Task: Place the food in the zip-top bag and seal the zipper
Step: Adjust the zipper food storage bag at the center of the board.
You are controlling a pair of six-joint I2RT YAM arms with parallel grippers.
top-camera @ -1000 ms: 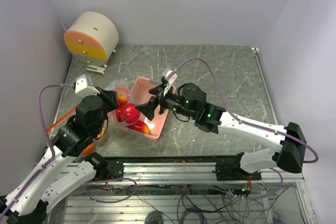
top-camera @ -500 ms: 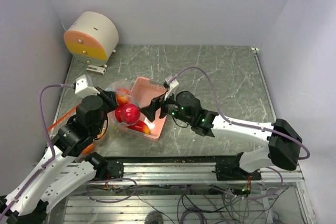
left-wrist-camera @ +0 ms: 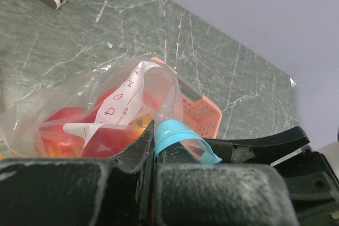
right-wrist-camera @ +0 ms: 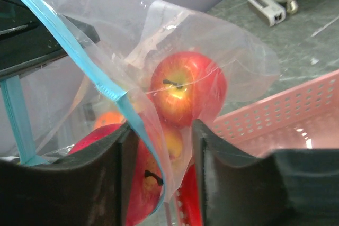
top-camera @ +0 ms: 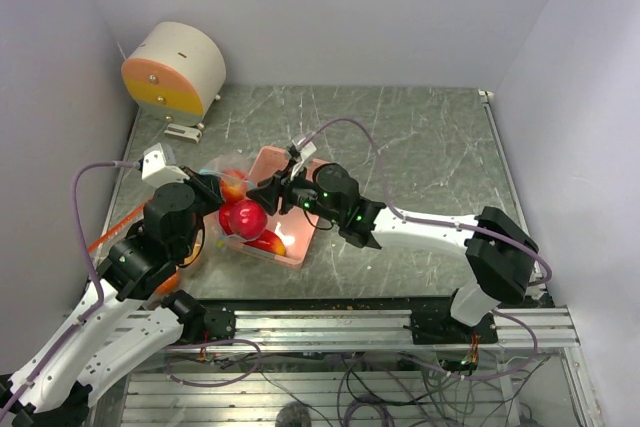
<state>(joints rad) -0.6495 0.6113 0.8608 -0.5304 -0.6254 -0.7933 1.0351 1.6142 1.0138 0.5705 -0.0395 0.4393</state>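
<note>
Red apples (right-wrist-camera: 185,91) sitting inside zip-top bag (right-wrist-camera: 238,51), frame centre; left gripper (left-wrist-camera: 156,149) pinching zipper (right-wrist-camera: 106,86); right gripper (right-wrist-camera: 159,146) straddling it half-wide; sealing pending.

Both arms are built alike: white shells on the long links, black housings at the joints. The left arm (top-camera: 95,322) carries a lilac cable (top-camera: 77,209) and a small white block (top-camera: 155,162) at its wrist. The right arm (top-camera: 430,232) has a second lilac cable (top-camera: 345,122) and small green lights (top-camera: 322,190) on its black housing. The left gripper (left-wrist-camera: 154,154) has matte black fingers (left-wrist-camera: 79,194) with pale scuffs, perhaps wear. The right gripper (right-wrist-camera: 161,146) has fingers (right-wrist-camera: 79,183) that are black too, with a fine grain.
</note>
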